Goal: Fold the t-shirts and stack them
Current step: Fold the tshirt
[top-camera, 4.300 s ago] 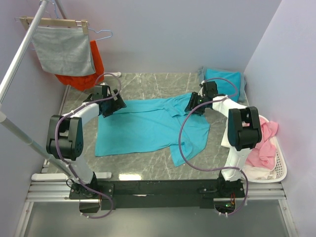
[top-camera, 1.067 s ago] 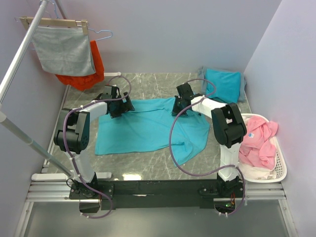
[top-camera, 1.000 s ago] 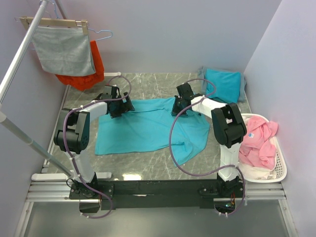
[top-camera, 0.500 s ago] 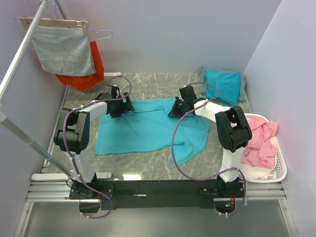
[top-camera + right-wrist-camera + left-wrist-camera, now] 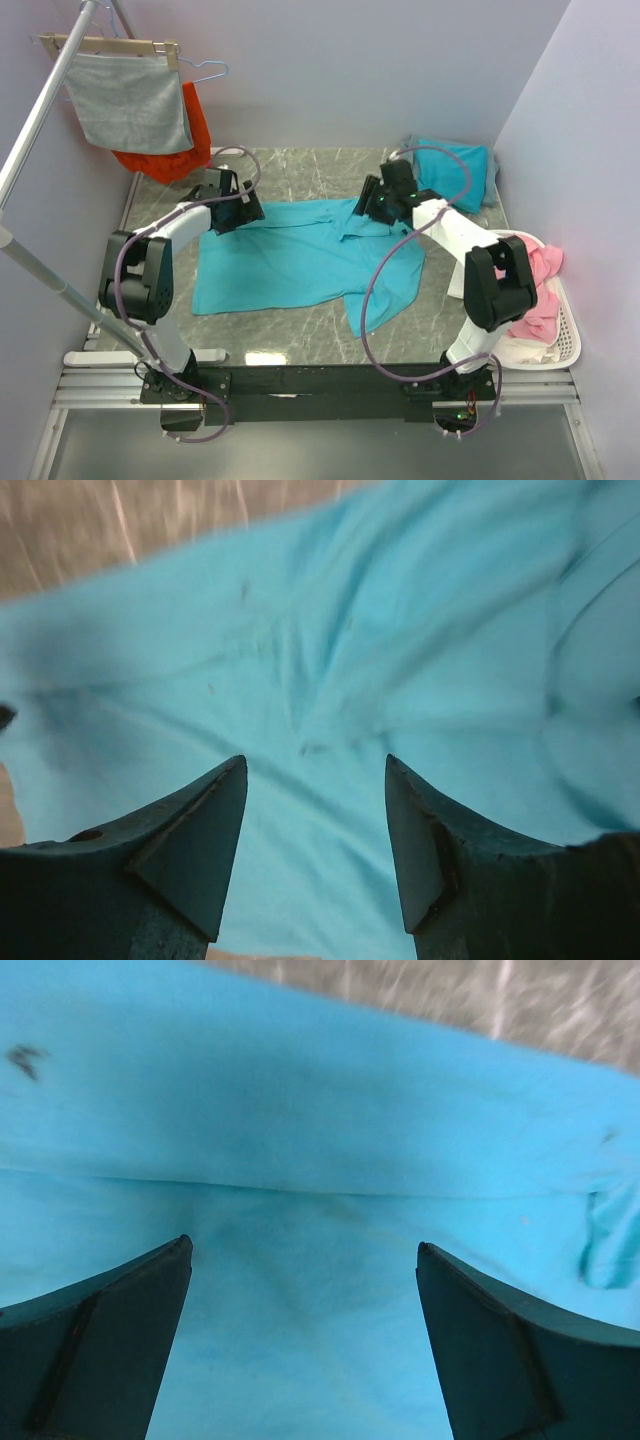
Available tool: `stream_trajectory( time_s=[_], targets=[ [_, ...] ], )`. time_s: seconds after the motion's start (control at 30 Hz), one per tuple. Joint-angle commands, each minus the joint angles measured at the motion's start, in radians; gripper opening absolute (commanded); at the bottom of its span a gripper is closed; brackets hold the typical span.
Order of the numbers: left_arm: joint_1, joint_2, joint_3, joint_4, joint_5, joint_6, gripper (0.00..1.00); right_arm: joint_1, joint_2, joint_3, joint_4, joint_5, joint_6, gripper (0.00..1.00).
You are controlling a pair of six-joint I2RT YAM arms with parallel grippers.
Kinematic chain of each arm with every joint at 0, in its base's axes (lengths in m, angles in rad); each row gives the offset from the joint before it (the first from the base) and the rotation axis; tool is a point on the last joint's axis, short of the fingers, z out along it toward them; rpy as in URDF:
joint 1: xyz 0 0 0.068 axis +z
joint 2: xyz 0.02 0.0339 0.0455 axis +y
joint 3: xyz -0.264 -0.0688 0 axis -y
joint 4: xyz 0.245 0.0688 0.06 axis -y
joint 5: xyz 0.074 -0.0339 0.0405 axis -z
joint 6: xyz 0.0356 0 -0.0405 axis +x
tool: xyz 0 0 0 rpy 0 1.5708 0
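The spread t-shirt (image 5: 290,258), turquoise-teal, lies unfolded and mostly flat across the middle of the marble surface (image 5: 300,175), collar toward the right, one rumpled part trailing toward the near edge. The folded t-shirt (image 5: 455,170), same colour, sits in the far right corner.

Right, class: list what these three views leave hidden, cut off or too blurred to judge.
1. Top view: how many layers the folded t-shirt holds; too small to tell.
2. Top view: the fingertips of the left end effector and right end effector; their own bodies cover them.
3. Left wrist view: the dark mark on the spread t-shirt; blurred, and the frame cuts off the shirt's edges.
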Motion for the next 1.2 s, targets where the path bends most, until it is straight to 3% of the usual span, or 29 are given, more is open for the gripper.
stream_trajectory(
  time_s=[0.0,0.17,0.33,0.8,0.97,1.03,1.13,1.17],
  targets=[
    [0.009,-0.084,0.007,0.009,-0.059,-0.011,0.99,-0.096,0.002,0.091,-0.016,0.121,-0.075,0.62],
    [0.042,-0.001,0.027,0.052,-0.037,-0.014,0.99,-0.18,0.189,0.208,0.024,-0.009,-0.091,0.56],
    [0.078,0.079,0.058,0.061,0.007,-0.011,1.0,-0.212,0.354,0.372,-0.076,0.018,-0.099,0.54],
    [0.092,0.105,0.044,0.065,0.049,-0.005,0.99,-0.22,0.288,0.165,-0.01,-0.04,-0.108,0.48],
    [0.092,0.108,0.036,0.062,0.043,0.001,1.0,-0.22,0.305,0.167,0.019,-0.098,-0.113,0.35],
    [0.092,0.11,0.039,0.061,0.046,0.001,0.99,-0.22,0.3,0.168,0.021,-0.095,-0.11,0.26],
    [0.092,0.108,0.044,0.055,0.044,0.003,0.99,-0.22,0.277,0.154,0.012,-0.063,-0.108,0.0],
    [0.092,0.108,0.045,0.047,0.038,0.007,0.99,-0.22,0.263,0.144,0.007,-0.04,-0.107,0.0]
  ],
)
